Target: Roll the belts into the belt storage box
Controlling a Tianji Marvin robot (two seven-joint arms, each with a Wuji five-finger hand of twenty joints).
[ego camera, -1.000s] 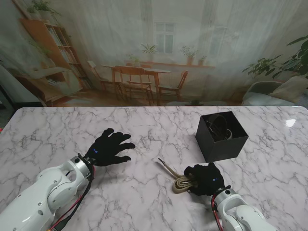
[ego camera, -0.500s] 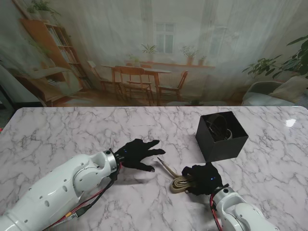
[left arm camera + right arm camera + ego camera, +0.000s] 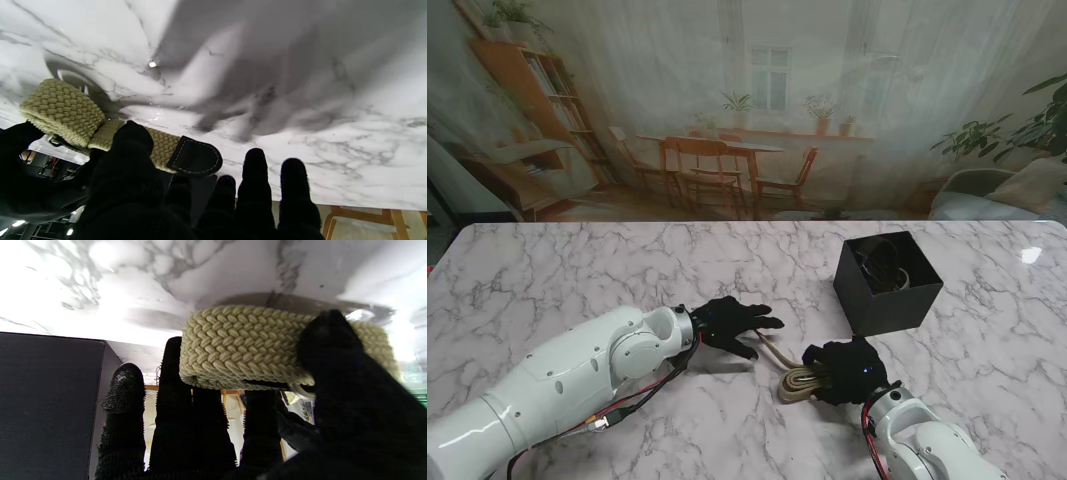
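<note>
Stand view: one woven belt point(image 3: 795, 381), one box point(image 3: 888, 284).

Left arm reaches across toward table centre, left hand point(image 3: 732, 325) palm down, fingers point(image 3: 255, 173) spread and extended, the woven belt's tail end between thumb and fingers, not yet held. Right hand point(image 3: 847, 370) palm down, just right of left hand, fingers curled, clamped around the belt's rolled part.

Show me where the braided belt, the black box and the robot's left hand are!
braided belt point(image 3: 243, 346), right wrist view, on its woven roll.
black box point(image 3: 897, 305), stand view, on its front wall.
left hand point(image 3: 727, 325), stand view, on its back.
</note>
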